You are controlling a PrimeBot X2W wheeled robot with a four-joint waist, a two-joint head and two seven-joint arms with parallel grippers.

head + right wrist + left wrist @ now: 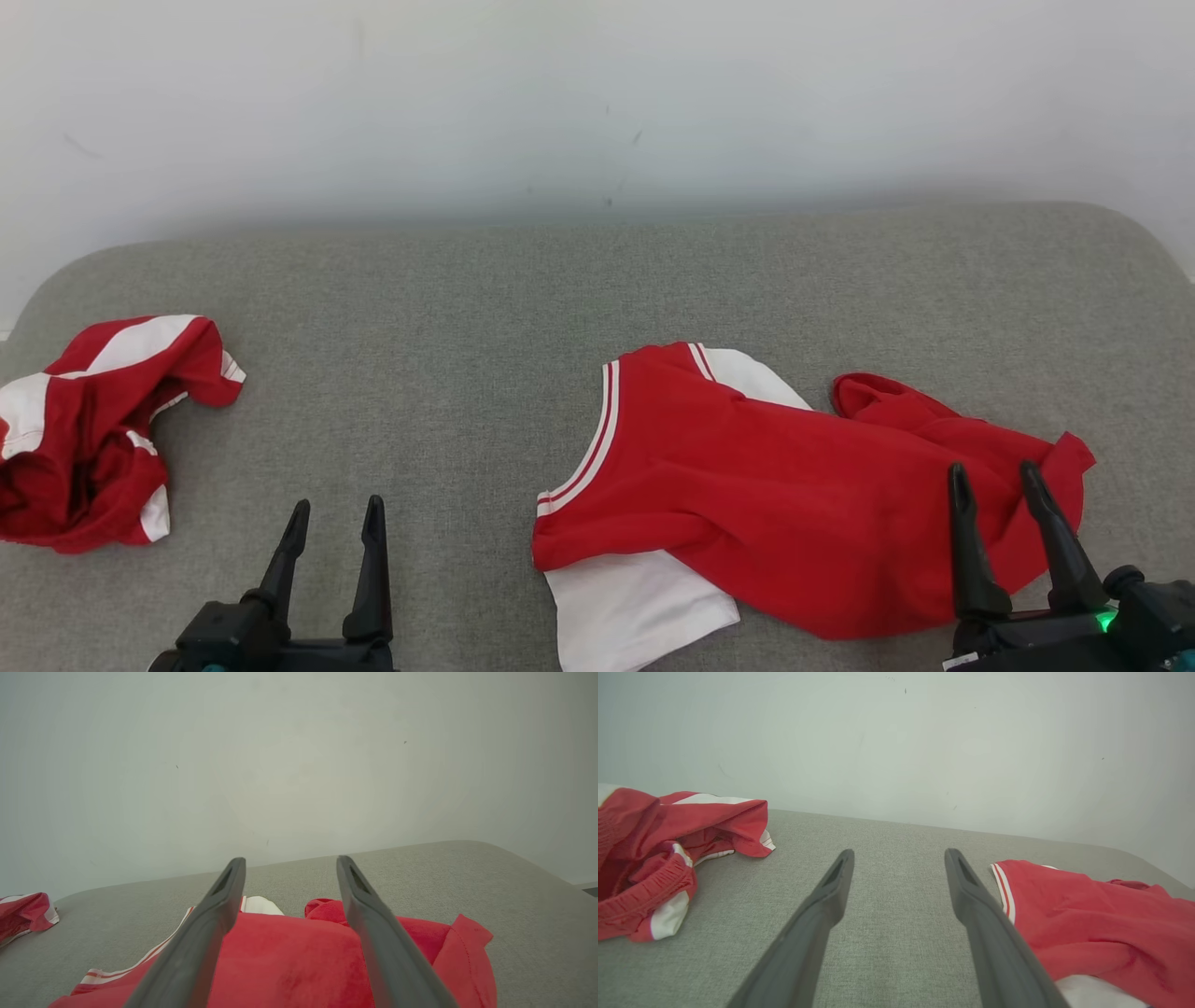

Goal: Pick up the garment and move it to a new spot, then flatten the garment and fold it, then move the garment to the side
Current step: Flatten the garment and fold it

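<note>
A red garment with white panels and striped trim (766, 485) lies rumpled on the grey cushion, right of centre; it also appears in the left wrist view (1092, 924) and the right wrist view (289, 956). My right gripper (994, 476) hovers open over its right end, fingers apart with nothing between them (287, 868). My left gripper (336, 518) stands open over bare cushion to the garment's left (899, 858), apart from the cloth.
A second red-and-white garment (93, 429) lies bunched at the far left of the grey cushion (448, 336), also seen in the left wrist view (668, 854). A pale wall (597, 103) rises behind the cushion's rounded back edge.
</note>
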